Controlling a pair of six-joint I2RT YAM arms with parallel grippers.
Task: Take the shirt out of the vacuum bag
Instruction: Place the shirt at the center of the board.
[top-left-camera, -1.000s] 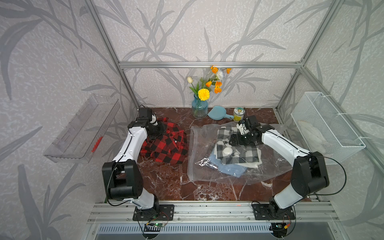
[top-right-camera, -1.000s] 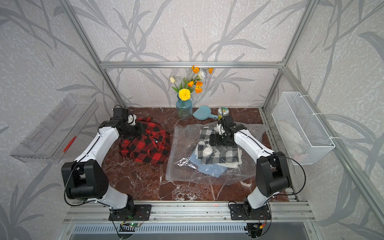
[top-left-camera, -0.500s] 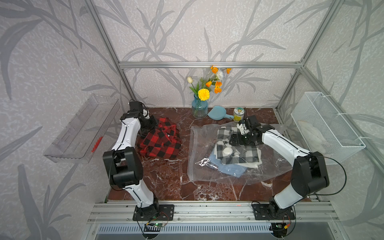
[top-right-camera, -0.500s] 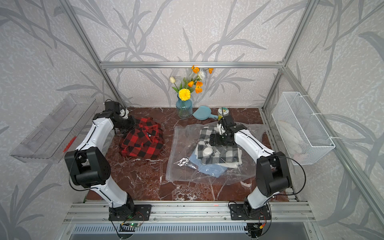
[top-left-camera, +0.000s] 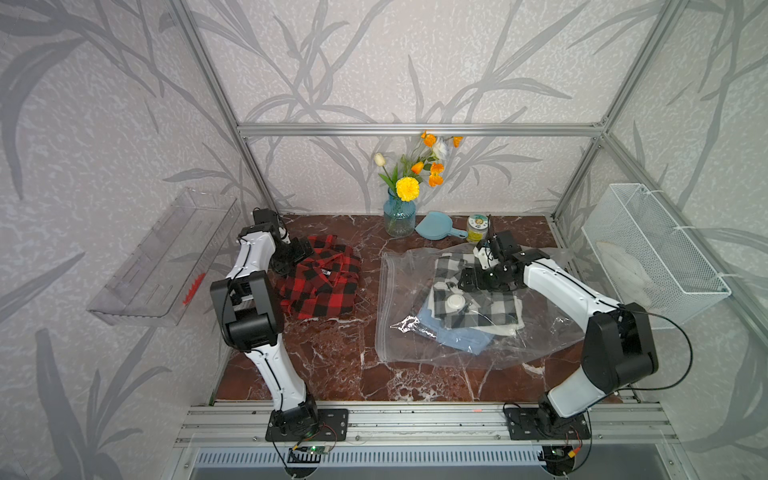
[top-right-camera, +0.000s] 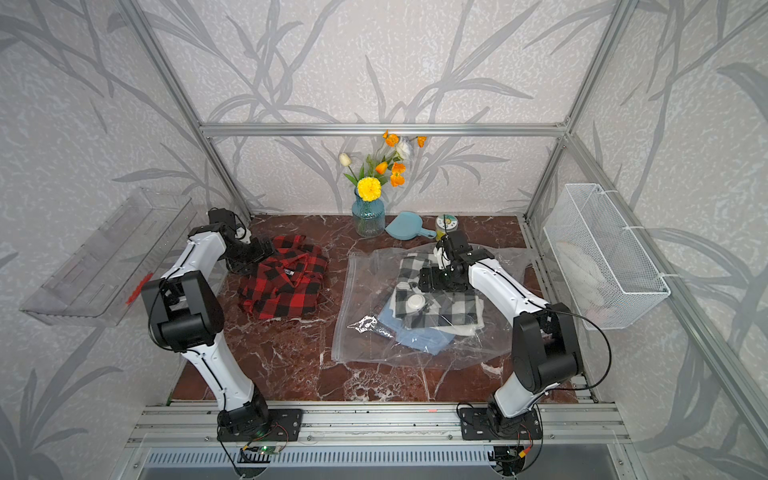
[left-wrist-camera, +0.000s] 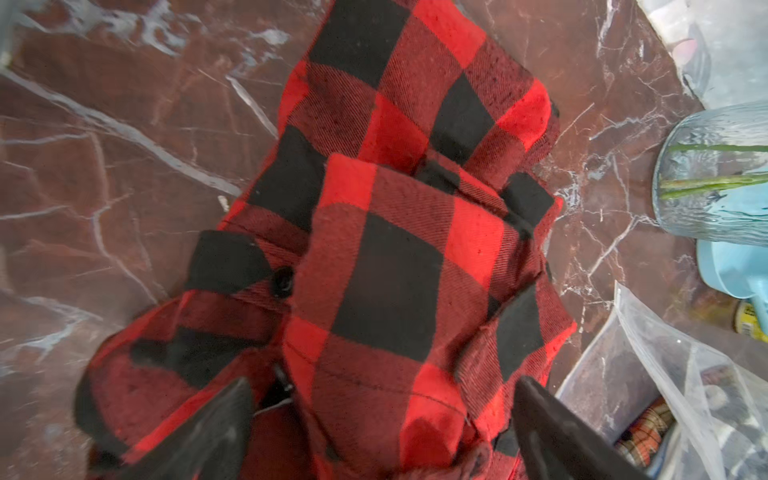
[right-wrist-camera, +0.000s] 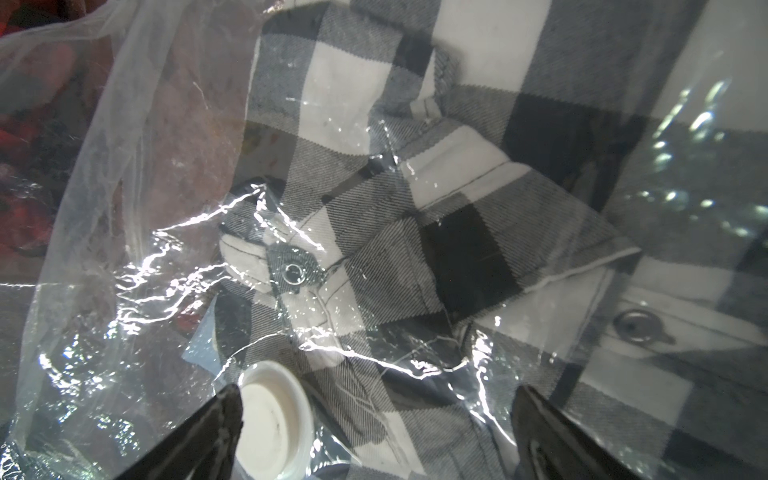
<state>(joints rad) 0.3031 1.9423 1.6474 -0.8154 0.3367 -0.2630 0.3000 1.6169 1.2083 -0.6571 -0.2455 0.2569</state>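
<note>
At least three garments I still see inside the vacuum bag (top-left-camera: 478, 332), clear and crinkly, lying right of centre with its white valve disc (right-wrist-camera: 272, 419) facing up. The red-and-black checked shirt (top-left-camera: 320, 282) lies outside, left. My left gripper (left-wrist-camera: 380, 432) and right gripper (right-wrist-camera: 374, 436) both stand spread.

I'm driving a lab test cell: aluminium frame (top-left-camera: 415, 129), leaf-print wallpaper panels (top-left-camera: 104, 124), marble-look tabletop (top-left-camera: 332, 357), arms bolted to rail (top-left-camera: 415, 419).
</note>
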